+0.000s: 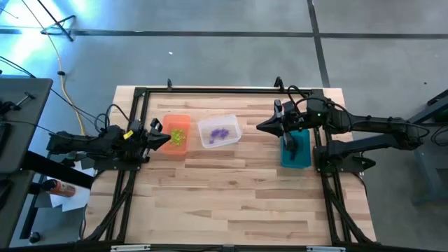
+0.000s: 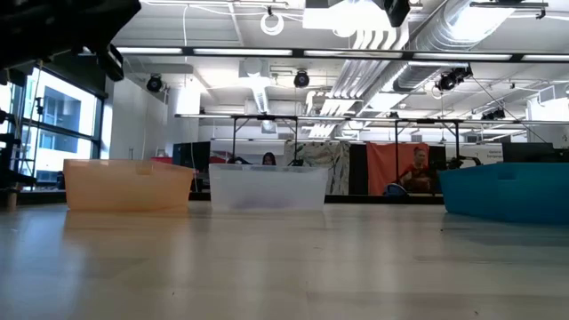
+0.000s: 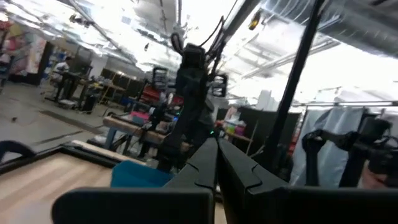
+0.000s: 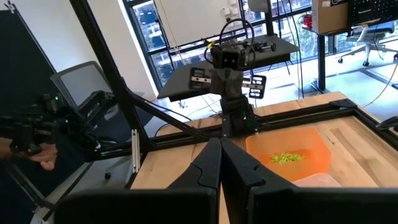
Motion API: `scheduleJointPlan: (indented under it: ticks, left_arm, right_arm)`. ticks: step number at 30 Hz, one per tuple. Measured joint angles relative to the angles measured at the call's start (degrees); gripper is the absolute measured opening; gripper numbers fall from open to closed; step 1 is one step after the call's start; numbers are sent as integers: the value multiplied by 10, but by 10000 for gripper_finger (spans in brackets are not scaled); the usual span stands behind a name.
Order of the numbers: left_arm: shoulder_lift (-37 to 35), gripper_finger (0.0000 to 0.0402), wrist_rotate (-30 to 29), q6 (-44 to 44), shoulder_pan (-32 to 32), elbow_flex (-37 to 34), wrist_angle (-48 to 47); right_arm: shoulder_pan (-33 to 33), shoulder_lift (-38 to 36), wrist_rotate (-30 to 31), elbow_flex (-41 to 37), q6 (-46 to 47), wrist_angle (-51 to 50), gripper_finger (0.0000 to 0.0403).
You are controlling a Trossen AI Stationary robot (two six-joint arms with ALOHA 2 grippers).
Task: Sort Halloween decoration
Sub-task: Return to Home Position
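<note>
Yellow-green trinkets (image 1: 176,136) lie inside the orange bin (image 1: 166,124), seen too in the right wrist view (image 4: 286,157). Purple trinkets (image 1: 220,132) lie inside the clear bin (image 1: 232,123). The teal bin (image 1: 297,155) stands at the table's right; black trinkets lie inside it. My left gripper (image 1: 166,139) is shut, raised at the orange bin's left edge, pointing right. My right gripper (image 1: 260,127) is shut, raised between the clear and teal bins, pointing left. In both wrist views the fingers (image 3: 217,163) (image 4: 219,163) meet with nothing between them.
A black frame (image 1: 210,90) runs along the table's far edge and both sides. Bare wooden tabletop (image 1: 231,203) spreads across the near half. In the low view the three bins stand in a row: orange (image 2: 129,185), clear (image 2: 267,187), teal (image 2: 507,191).
</note>
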Motion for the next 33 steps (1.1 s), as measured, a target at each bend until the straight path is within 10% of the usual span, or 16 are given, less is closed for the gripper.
scheduleJointPlan:
  ticks: [12, 22, 33]
  left_arm:
    - [-1, 0, -26, -15, 0, 1, -74]
    - [0, 0, -27, -11, 0, 1, -156]
    - [0, 0, -26, -10, 0, 1, -170]
  right_arm:
    - [-3, -33, -6, -21, 50, -4, 0]
    - [31, -195, 37, -219, 51, 119, 0]
    - [33, -216, 49, -350, -47, 239, 0]
